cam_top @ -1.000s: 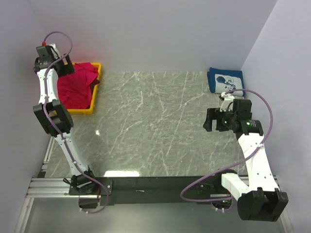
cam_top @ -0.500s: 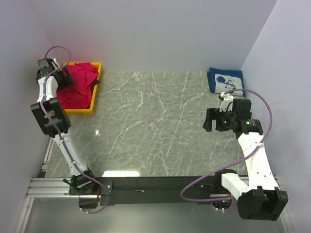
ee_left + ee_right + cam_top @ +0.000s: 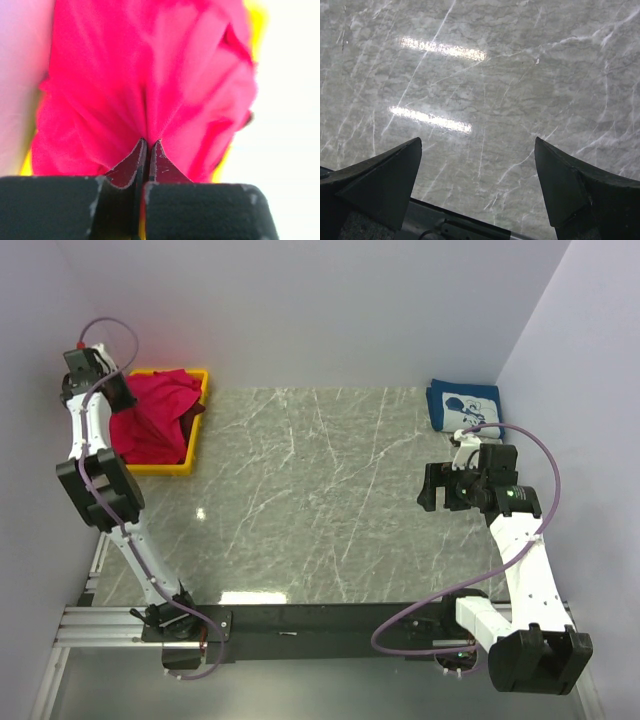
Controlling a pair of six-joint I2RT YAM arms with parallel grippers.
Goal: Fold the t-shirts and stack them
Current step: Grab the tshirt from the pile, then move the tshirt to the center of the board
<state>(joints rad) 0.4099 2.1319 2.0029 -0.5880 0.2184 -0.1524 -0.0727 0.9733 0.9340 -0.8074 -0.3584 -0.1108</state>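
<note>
Left claw [image 3: 149,143] clamps the red shirt [image 3: 150,75] in the yellow bin [image 3: 165,470]; right claw [image 3: 477,144] gapes wide; navy shirt's [image 3: 463,405] print unreadable.

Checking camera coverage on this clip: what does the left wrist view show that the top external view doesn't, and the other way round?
Only the left wrist view: a close look at the left hand, shut, with its tips pinching a fold of the red t-shirt.
Only the top external view: the folded navy t-shirt at the far right corner of the table, and the right hand open above bare marble.
Both: the red t-shirt and the yellow bin beneath it.
</note>
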